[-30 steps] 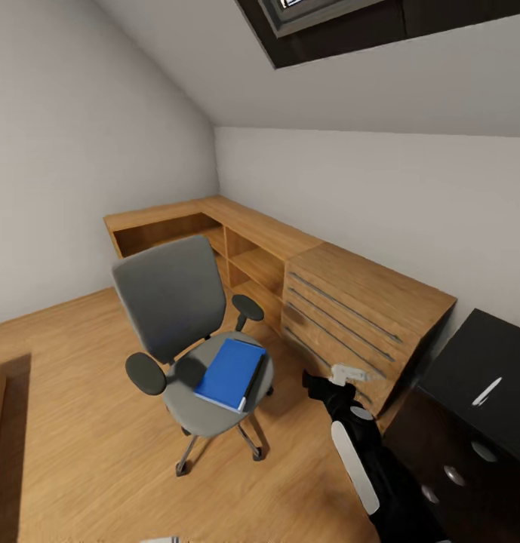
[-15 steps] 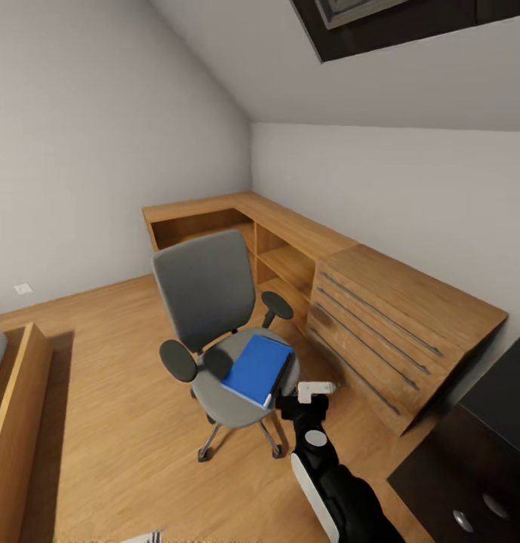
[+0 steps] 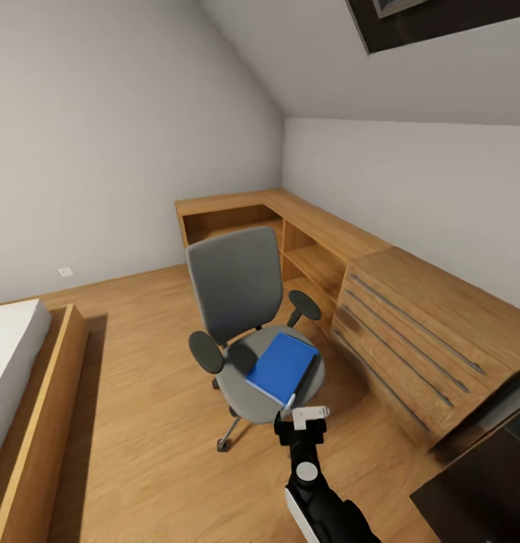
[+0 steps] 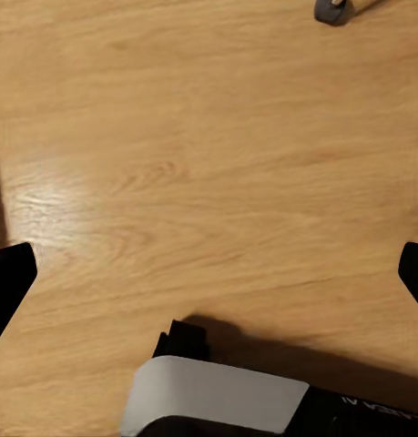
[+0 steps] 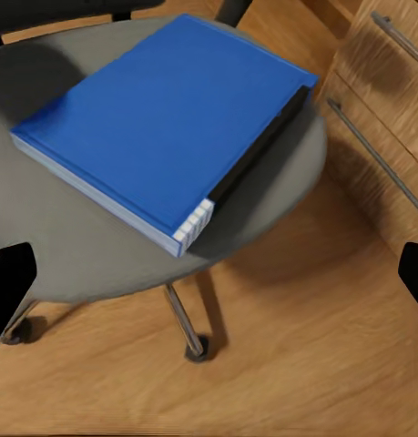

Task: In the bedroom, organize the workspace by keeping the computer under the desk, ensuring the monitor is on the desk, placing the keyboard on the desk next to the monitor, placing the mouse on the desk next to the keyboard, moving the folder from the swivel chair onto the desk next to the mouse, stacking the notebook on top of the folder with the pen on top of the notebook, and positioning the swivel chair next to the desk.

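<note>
One room corner holds it all: a long wooden cabinet (image 3: 395, 302) runs along the back wall, a bed (image 3: 18, 377) sits at the left, and a black corner of the desk (image 3: 486, 498) shows at the lower right. Next in size, the chair (image 3: 248, 332) stands on the bare floor just in front of the cabinet, its back toward the far wall. On its seat lies the folder (image 3: 281, 367), flat, its long axis running from the seat's front edge up toward the right armrest.

The right gripper (image 3: 301, 422) hangs just short of the seat's front edge, so the folder lies straight ahead of it and slightly below; the right wrist view looks down on the folder (image 5: 168, 118). Its fingertips sit at the frame edges, spread wide and empty. The left gripper (image 4: 209, 273) faces plain floor, equally wide. The right arm is clearly the nearer one, I judge.
</note>
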`<state>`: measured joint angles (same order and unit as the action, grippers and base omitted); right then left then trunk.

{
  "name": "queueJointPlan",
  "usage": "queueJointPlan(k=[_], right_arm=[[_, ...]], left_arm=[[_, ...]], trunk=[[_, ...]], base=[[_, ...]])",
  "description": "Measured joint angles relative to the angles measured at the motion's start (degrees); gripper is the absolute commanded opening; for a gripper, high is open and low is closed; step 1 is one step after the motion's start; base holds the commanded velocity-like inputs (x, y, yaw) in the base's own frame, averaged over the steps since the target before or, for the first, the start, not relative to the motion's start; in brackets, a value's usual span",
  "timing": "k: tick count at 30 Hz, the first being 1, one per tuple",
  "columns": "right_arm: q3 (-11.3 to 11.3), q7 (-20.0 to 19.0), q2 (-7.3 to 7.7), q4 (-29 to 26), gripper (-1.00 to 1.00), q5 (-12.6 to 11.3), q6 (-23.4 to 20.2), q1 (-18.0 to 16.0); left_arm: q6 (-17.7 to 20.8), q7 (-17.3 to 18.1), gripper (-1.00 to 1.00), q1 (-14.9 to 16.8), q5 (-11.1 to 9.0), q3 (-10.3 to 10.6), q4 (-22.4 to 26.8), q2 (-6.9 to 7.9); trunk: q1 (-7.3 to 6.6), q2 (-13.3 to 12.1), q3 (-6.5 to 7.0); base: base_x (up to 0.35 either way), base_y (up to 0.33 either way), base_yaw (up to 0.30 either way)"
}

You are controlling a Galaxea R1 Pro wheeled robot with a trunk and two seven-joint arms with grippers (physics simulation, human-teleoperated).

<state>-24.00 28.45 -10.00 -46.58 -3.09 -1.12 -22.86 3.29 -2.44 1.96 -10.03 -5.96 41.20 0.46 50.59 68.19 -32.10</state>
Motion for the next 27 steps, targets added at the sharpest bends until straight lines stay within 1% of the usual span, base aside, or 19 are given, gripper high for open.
queueJointPlan(k=[3, 6, 11, 15, 16, 19, 22, 24, 25, 27], right_arm=[[0.0, 0.0, 0.00, 2.0, 1.00, 0.1, 2.4, -0.2], [0.0, 0.0, 0.00, 3.0, 1.00, 0.1, 4.2, -0.3], [0.0, -0.1, 0.00, 5.3, 1.00, 0.1, 9.0, -0.4], [0.1, -0.2, 0.00, 8.4, 1.00, 0.1, 15.3, -0.8], [0.2, -0.2, 0.00, 10.0, 1.00, 0.0, 19.1, -1.0], [0.3, -0.2, 0.00, 11.8, 1.00, -0.1, 24.8, -1.2], [0.3, -0.2, 0.00, 12.8, 1.00, 0.0, 29.1, -1.3], [0.3, -0.3, 0.00, 13.3, 1.00, 0.1, 31.0, -1.3], [0.3, -0.3, 0.00, 13.5, 1.00, 0.1, 32.1, -1.4], [0.3, -0.3, 0.00, 13.7, 1.00, 0.2, 32.9, -1.4]], left_arm=[[0.0, 0.0, 1.00, 0.1, 0.0, -0.1, -1.8, 0.03], [0.0, 0.0, 1.00, 0.1, -0.2, -0.1, -2.5, 0.04], [0.0, 0.0, 1.00, 0.2, -1.7, -0.1, -3.0, -0.05], [0.0, 0.1, 1.00, 0.2, -2.9, -0.1, -3.2, -0.23], [0.0, 0.1, 1.00, 0.2, -3.2, -0.1, -3.1, -0.19], [-0.1, 0.4, 1.00, 0.2, -3.5, -0.1, -2.6, -0.02], [-0.2, 0.7, 1.00, 0.2, -3.6, -0.2, -0.7, 0.56], [-0.2, 0.8, 1.00, 0.2, -3.7, -0.3, 1.9, 1.23], [-0.1, 0.8, 1.00, 0.2, -3.8, -0.3, 5.5, 2.07], [0.1, 0.9, 1.00, 0.1, -4.1, -0.4, 10.1, 2.99]], trunk=[[0.00, 0.0, -0.16], [0.00, 0.0, -0.33], [0.00, 0.0, -0.63], [0.00, 0.0, -0.88], [0.00, 0.0, -0.94], [0.00, 0.0, -1.07], [0.00, 0.0, -1.13], [0.00, 0.0, -1.16], [0.00, 0.0, -1.16], [0.00, 0.0, -1.17]], base=[[0.000, 0.000, 0.233], [0.000, 0.000, 0.228], [0.000, 0.000, 0.218], [0.000, 0.000, 0.201], [0.000, 0.000, 0.159], [0.000, 0.000, 0.103], [0.000, 0.000, 0.053], [0.000, 0.000, 0.027], [0.000, 0.000, 0.017], [0.000, 0.000, 0.012]])
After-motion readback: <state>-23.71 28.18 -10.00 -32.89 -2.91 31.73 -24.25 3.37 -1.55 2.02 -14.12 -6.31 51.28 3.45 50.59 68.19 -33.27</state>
